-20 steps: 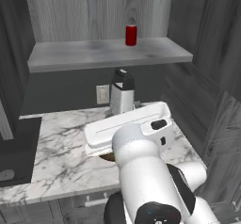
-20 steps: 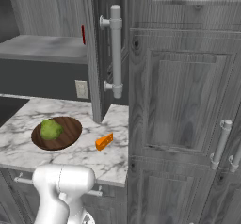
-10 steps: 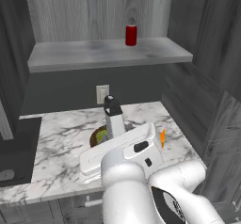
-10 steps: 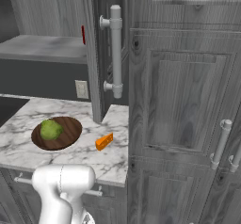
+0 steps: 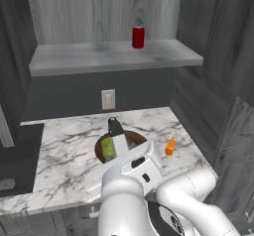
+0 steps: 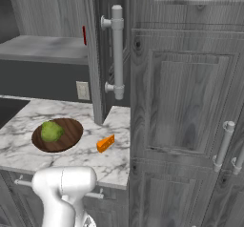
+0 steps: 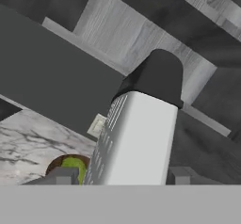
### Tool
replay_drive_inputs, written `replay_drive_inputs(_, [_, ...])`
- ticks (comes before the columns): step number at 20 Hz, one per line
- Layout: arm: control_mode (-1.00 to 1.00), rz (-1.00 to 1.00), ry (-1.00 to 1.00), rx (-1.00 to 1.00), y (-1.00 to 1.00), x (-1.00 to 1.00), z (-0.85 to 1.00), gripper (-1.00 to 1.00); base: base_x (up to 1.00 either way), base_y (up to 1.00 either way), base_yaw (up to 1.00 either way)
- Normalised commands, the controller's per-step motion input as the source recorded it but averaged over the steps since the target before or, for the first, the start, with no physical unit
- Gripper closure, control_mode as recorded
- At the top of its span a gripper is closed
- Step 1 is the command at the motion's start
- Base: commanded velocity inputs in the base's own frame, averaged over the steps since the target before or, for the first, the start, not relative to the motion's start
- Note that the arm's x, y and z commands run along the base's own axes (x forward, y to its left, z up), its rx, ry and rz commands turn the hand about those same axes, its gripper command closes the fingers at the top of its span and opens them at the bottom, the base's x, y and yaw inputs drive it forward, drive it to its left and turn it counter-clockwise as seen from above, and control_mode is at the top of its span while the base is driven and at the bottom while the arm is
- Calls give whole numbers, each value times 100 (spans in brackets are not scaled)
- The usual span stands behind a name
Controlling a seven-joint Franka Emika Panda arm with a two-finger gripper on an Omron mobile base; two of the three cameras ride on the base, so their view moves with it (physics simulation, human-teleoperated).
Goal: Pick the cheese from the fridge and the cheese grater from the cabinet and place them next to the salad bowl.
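Observation:
The cheese grater (image 5: 116, 136), a silver box with a black top handle, is tilted in front of the salad bowl (image 5: 133, 140) in the left base view. In the hand view the cheese grater (image 7: 136, 138) stands large between the two fingertips, and my gripper (image 7: 122, 176) is shut on it. The dark wooden salad bowl (image 6: 66, 138) with its lettuce lump (image 6: 51, 130) sits on the marble counter (image 6: 28, 121). Just right of the bowl lies the orange cheese (image 6: 105, 143) wedge, also seen as the cheese (image 5: 169, 146) near the counter's right end. The bowl (image 7: 55, 164) peeks out low at the left of the hand view.
A red bottle (image 5: 138, 35) stands on the cabinet shelf (image 5: 99, 57) above the counter. The cabinet door (image 6: 95, 54) with its long pale handle (image 6: 117, 52) hangs open over the counter's right end. A wall outlet (image 5: 108, 99) sits on the dark back wall. Tall grey cupboards (image 6: 186, 102) rise to the right.
The arm has drawn back and down with the grater in its grip, carrying it from near the back wall to a spot over the bowl. Bowl, cheese and bottle have not moved.

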Motion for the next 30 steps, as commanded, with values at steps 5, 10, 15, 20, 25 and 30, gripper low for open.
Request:
replay_drive_inputs(5, [-100,3,0,-6,-6,50,-66,100,0,0,0])
replay_drive_inputs(10, [-100,3,0,-7,0,59,-60,100,0,0,0])
replay_drive_inputs(15, [-100,1,0,-6,0,70,-54,100,0,0,0])
replay_drive_inputs(20, [-100,0,0,-7,0,53,-58,100,0,0,0])
replay_drive_inputs(25, [-100,6,-10,0,32,5,-26,100,0,0,0])
replay_drive_inputs(30, [-100,19,-15,0,37,1,-8,100,0,0,0])
